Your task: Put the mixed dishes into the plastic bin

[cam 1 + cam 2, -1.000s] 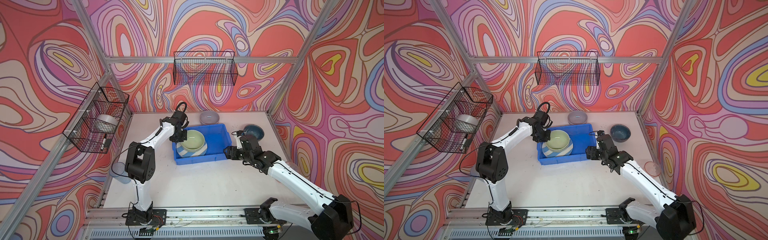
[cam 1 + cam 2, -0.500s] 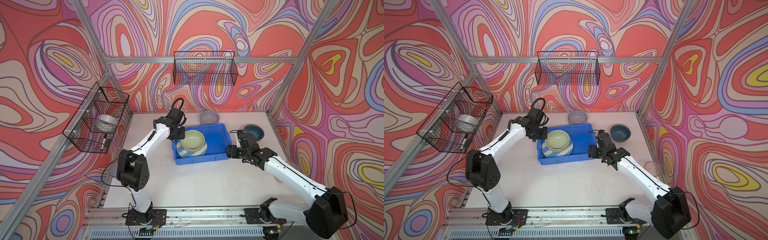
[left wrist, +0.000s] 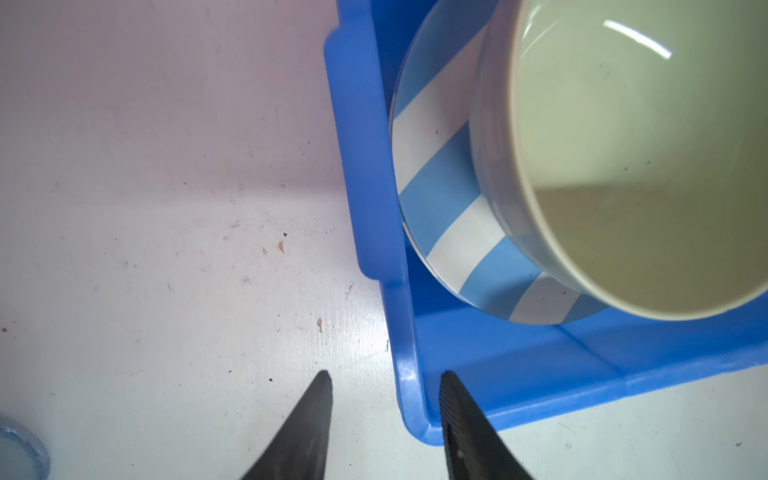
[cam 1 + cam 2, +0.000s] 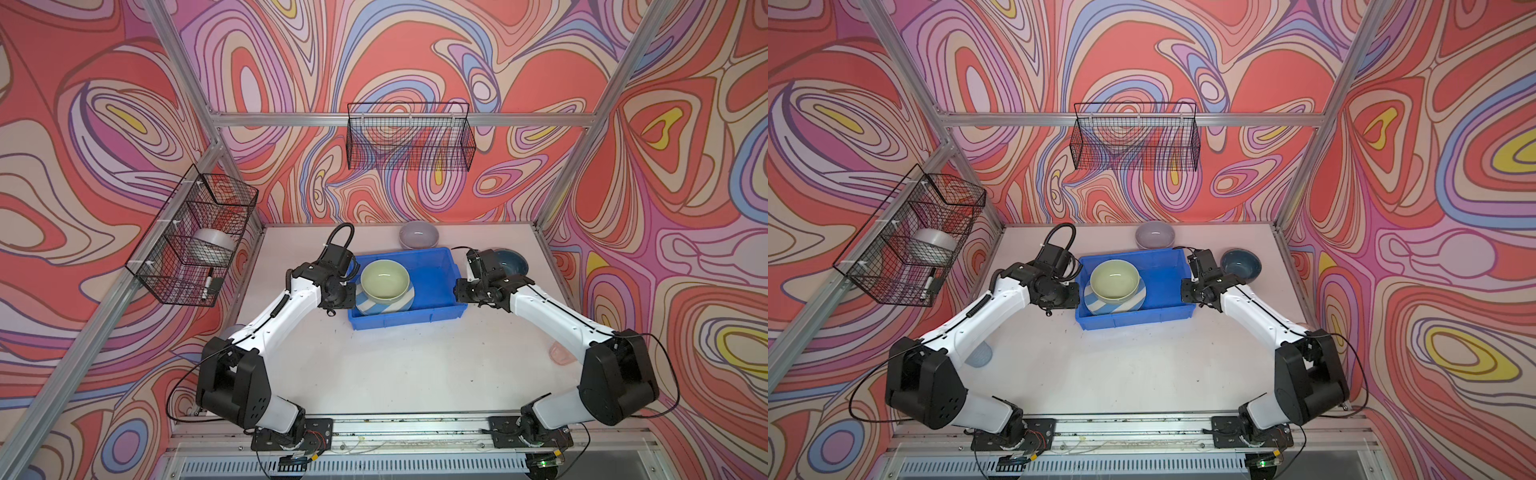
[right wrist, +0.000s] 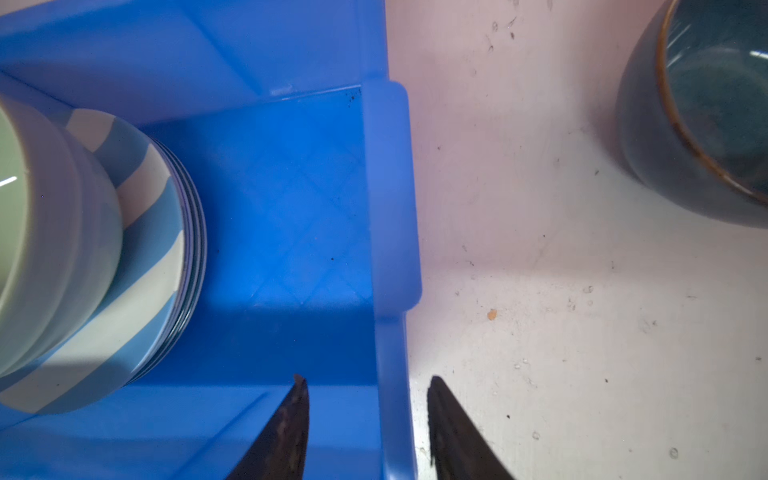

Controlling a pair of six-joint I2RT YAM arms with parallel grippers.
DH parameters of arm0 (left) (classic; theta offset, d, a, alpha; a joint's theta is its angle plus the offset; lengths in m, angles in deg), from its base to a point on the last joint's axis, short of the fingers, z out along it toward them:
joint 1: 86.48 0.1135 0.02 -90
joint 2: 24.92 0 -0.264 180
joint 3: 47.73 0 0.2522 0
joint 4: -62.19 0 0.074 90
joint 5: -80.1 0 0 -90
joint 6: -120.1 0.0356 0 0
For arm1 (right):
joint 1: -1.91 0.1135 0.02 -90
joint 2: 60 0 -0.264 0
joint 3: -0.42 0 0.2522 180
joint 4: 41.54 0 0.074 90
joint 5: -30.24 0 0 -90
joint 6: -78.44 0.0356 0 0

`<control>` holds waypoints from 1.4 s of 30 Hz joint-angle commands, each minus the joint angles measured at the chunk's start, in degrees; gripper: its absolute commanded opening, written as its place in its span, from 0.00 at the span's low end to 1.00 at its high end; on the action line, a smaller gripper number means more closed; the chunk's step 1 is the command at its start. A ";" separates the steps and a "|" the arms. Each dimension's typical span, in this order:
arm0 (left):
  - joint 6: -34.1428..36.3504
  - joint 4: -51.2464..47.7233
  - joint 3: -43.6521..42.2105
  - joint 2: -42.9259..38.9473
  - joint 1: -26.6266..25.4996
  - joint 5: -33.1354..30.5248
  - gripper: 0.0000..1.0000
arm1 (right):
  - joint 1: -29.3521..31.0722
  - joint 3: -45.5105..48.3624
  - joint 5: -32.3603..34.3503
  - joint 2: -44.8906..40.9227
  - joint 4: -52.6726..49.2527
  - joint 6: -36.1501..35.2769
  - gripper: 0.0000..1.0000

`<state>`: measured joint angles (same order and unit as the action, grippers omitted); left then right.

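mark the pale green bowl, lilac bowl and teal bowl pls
pale green bowl (image 4: 384,279): in a top view, inner bottom.
lilac bowl (image 4: 419,235): in a top view, middle of the inside.
teal bowl (image 4: 1241,264): in a top view, middle of the inside.

Walls: you're boxed in by swirl-patterned wall panels (image 4: 415,54) in red, lilac, blue and yellow.
Frame: silver aluminium struts (image 4: 291,119) run along your wall seams.
Rear basket: a long black wire mesh basket (image 4: 409,139) hangs from the rear strut, well above your table.
Side basket: a second black wire mesh basket (image 4: 191,241), split into compartments, hangs on the left wall.
Roll: a white roll (image 4: 214,245) lies in its middle compartment (of what, you can't tell).
Pen: a dark marker pen (image 4: 208,284) sits in the next compartment.
Table: your matte white tabletop (image 4: 395,365) is scuffed, with a small orange crumb (image 5: 492,314) on it.
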<state>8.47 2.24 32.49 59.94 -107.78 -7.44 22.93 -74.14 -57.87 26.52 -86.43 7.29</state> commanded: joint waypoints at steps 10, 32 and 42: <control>-1.18 5.48 -3.67 2.73 0.23 3.11 0.22 | -0.27 -0.47 -4.18 2.87 -1.37 -0.67 0.37; -9.36 1.21 -14.79 -9.62 0.17 3.16 0.11 | 5.88 5.91 -15.73 -7.54 -10.23 0.48 0.17; -12.05 0.32 -19.74 -14.96 0.13 3.56 0.19 | 5.88 7.35 -20.41 -10.80 -14.79 -0.20 0.27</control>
<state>0.87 6.08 14.28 44.32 -107.43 -5.82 27.50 -66.09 -71.83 16.46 -99.68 7.90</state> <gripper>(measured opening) 0.168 0.250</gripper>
